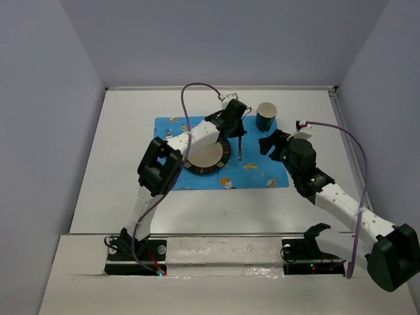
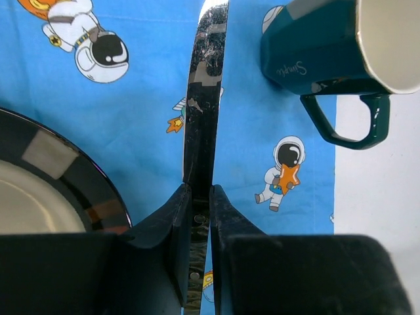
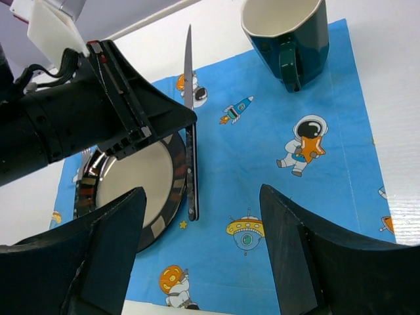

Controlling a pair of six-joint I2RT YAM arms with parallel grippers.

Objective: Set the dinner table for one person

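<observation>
One matte white dinner table [image 1: 118, 197], flat and rectangular with a thin metal rail showing along its right edge, fills the floor of a grey-walled enclosure. It appears to run longer side to side than near to far, though the high camera angle leaves that uncertain. Two arms are bolted at its near edge.

Nearest of the working ends, the right gripper [image 3: 201, 197] hangs over the right part of a single blue cloth mat [image 1: 262, 176] printed with cartoon astronauts, rockets and saucers. Its two dark fingers stand wide apart with nothing between them.

On the left half of the mat lies one round plate [image 1: 205, 156], cream in the middle with a glossy dark rim.

Just beside the plate's right edge is one slim, mirror-bright metal knife [image 1: 240, 147]. Its long axis runs near to far and its tapered end points away from the arm bases. The left gripper [image 2: 200, 197] is clamped on it partway along, both black fingers pressed to its narrow edges. Whether the knife's near end touches the mat cannot be told.

Farthest back, at the mat's far right corner, stands one upright faceted mug [image 1: 266, 117], glossy dark teal outside and cream inside, with an angular handle.
</observation>
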